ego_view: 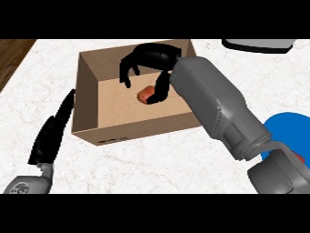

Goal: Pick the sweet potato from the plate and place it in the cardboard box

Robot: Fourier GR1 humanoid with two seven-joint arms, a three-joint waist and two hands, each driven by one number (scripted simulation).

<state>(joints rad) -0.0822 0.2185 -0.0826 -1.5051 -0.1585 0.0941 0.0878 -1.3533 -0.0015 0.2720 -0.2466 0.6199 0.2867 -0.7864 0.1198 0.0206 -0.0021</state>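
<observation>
My right robot hand (150,61) is inside the cardboard box (90,77) with the sweet potato (144,95).

My right forearm comes in from the lower right and reaches over the box's right wall. The fingers hang down with the sweet potato between them, low in the box near its floor; I cannot tell whether it touches the floor. My left robot hand (53,132) rests released, fingers straight, on the white marbled surface (150,159) just beside the box's left wall. The blue plate (298,132) lies at the right, partly behind my arm. A white object (258,44) sits at the top edge.
</observation>
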